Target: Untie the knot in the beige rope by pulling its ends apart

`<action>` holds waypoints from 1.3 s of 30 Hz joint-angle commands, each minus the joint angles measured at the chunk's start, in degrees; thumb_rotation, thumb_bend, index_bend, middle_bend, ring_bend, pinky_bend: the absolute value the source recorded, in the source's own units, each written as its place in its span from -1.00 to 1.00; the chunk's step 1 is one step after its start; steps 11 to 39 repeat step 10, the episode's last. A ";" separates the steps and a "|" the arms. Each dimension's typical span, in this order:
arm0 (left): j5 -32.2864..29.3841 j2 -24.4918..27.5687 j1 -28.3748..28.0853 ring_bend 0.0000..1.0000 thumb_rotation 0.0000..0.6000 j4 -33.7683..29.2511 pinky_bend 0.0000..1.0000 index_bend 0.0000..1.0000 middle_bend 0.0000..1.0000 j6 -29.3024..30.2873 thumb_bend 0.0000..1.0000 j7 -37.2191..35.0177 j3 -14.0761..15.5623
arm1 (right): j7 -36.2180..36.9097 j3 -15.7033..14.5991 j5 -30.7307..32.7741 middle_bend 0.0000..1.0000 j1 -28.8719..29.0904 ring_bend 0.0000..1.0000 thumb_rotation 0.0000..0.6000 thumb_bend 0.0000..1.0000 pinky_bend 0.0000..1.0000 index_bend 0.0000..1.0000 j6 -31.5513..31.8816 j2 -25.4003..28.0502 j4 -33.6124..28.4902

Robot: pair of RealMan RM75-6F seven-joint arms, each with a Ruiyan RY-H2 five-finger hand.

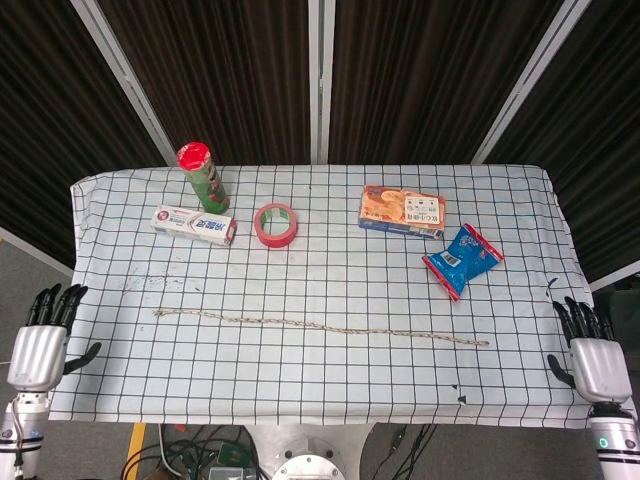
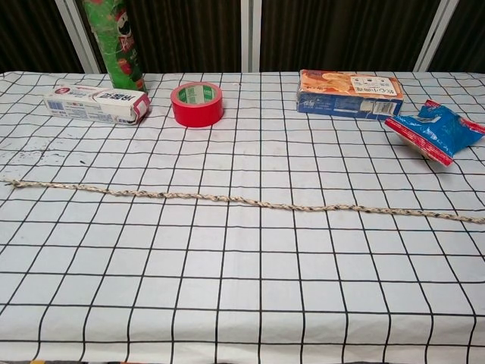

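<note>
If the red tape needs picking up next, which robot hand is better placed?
Probably the left robot hand. The red tape sits left of the table's middle, nearer that side. Both hands are open at the table's edges; the right robot hand is farther away.
</note>
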 commanded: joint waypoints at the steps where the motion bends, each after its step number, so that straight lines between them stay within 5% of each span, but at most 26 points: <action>1: 1.14 1.45 0.94 -1.00 0.99 -0.19 -0.87 -0.83 -0.84 -1.08 -0.73 -2.34 1.74 | 0.42 -0.36 -0.36 -1.00 -0.28 -1.00 1.00 -0.48 -1.00 -1.00 0.04 0.23 -0.11; 39: 1.75 1.37 1.35 -1.00 0.94 -0.40 -0.88 -0.83 -0.84 -2.44 -0.73 -3.58 1.74 | -0.54 -0.44 -0.57 -1.00 -0.23 -1.00 1.00 -0.46 -1.00 -1.00 -0.39 0.15 -1.09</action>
